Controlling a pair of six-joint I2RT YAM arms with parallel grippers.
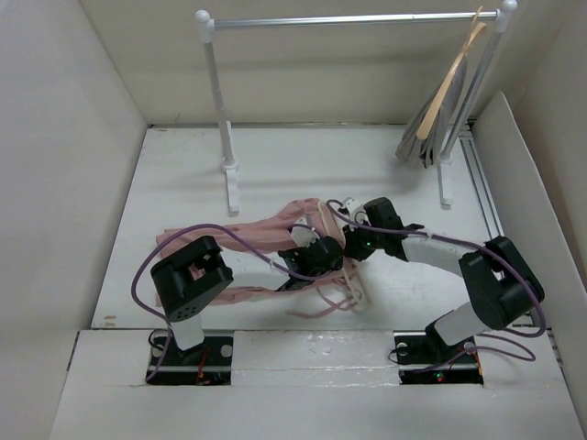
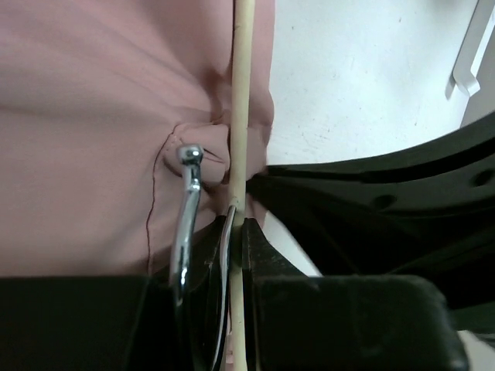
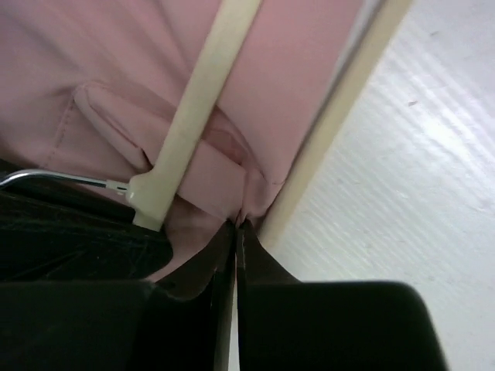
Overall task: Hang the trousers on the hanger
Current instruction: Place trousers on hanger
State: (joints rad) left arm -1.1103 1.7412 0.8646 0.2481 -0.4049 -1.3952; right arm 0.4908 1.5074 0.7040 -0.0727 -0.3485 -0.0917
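The trousers lie spread on the table, mid-field, with the legs running left. The hanger lies across the fabric at its right end. The left gripper is closed on a thin hanger bar, which passes between its fingers, with the metal hook just beside it. The right gripper has its fingers pressed together. A fold of fabric appears pinched at the tips, though the view is tight. A rail stands well apart at the far edge.
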